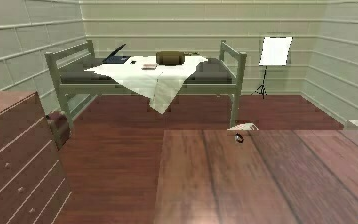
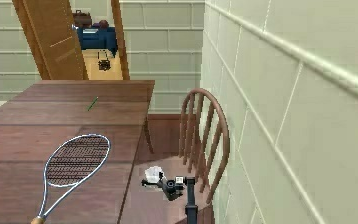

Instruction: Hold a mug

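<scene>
We cannot pick out a mug for certain: a small pale thing shows at the end effector, just off the table edge. We cannot tell whether it is gripped, so we judge the hold unconfirmed. Room is tight between that edge, the chair and the wall.

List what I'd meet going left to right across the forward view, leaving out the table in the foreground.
From the left: wooden dresser → metal-framed bed with a white cloth draped over its near side → tripod stand carrying a white board.
</scene>
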You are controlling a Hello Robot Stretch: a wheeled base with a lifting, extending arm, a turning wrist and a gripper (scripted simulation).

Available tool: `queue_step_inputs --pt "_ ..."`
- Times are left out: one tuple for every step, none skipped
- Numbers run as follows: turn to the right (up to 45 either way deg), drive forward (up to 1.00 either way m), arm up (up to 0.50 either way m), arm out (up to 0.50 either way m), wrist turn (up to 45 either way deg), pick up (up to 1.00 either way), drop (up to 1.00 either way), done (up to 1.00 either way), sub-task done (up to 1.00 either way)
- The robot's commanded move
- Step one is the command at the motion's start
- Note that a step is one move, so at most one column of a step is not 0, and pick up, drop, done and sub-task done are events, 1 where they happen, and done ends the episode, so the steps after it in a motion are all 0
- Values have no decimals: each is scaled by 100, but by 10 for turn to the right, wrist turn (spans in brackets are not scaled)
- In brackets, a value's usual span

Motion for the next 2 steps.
queue_step_inputs --pt "0 0 10 0 0 0 0 0 0" --pt "0 0 0 0 0 0 0 100 0"
